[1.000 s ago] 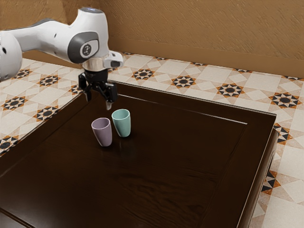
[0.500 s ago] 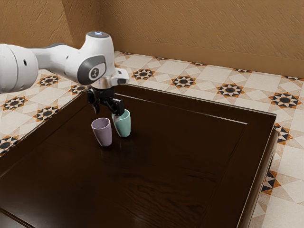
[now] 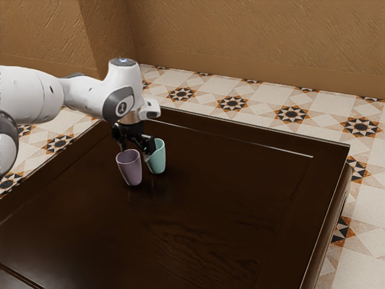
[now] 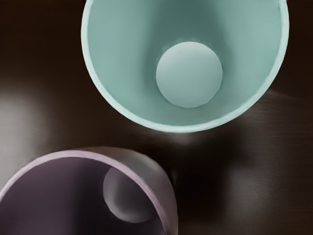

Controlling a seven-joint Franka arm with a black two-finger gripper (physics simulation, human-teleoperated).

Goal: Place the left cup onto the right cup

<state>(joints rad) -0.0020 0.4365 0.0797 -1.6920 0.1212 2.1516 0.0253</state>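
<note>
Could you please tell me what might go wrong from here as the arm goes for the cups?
1. The gripper hangs open, low at the rim of the green cup, and the purple cup stands close beside it, so a finger may well knock the purple cup.
2. A pinch on the green cup's thin wall alone may let it tilt or slip when lifted.

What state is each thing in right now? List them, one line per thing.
end effector: open, holding nothing, low over the two cups
teal cup: upright, empty, standing on the table, not grasped
purple cup: upright, empty, standing beside the teal cup, rims apart
table: bears both cups
</note>
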